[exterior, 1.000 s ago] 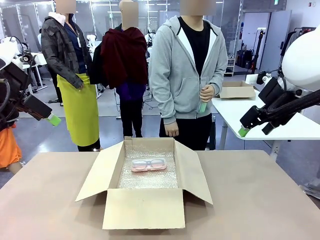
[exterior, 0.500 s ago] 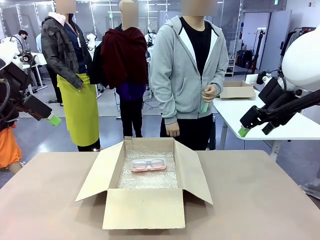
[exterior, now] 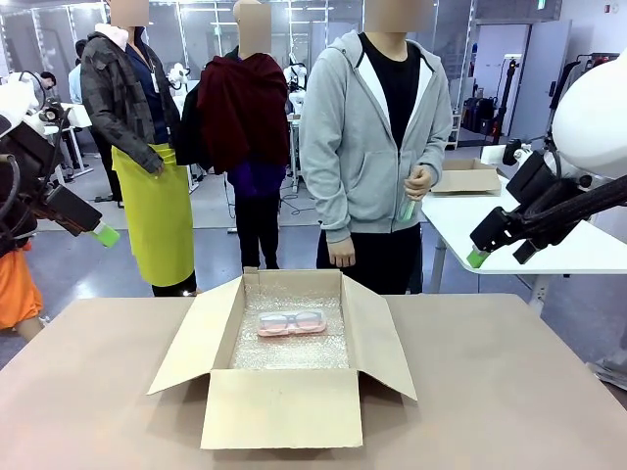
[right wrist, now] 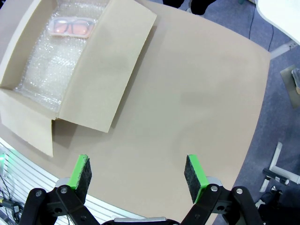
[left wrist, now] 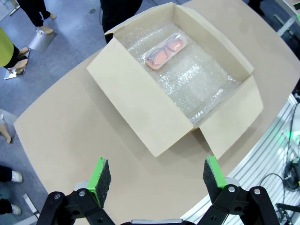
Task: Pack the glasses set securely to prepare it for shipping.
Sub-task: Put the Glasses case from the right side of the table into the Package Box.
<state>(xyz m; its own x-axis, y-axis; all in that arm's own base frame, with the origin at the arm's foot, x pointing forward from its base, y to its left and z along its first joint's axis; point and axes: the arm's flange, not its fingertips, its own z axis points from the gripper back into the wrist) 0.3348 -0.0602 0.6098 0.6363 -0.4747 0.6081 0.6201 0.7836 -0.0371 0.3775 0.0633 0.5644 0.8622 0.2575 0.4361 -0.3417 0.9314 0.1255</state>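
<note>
The pink glasses case (exterior: 291,322) lies flat on bubble wrap at the far end of an open cardboard box (exterior: 284,406); it also shows in the left wrist view as the pink case (left wrist: 164,52) and in the right wrist view as the pink case (right wrist: 72,27). The person in the grey hoodie stands behind the table holding the mint green case (exterior: 408,209) upright in one hand. My left gripper (left wrist: 158,174) hangs open high above the table's left side, and my right gripper (right wrist: 138,174) hangs open high above its right side. Both hold nothing.
The box flaps (exterior: 191,338) are spread outward on the tan table (exterior: 509,392). A second white table with another cardboard box (exterior: 465,176) stands at the back right. Two clothed mannequins stand behind at the left.
The person has shifted slightly to the right with the mint green case. Both arms and the box are unmoved.
</note>
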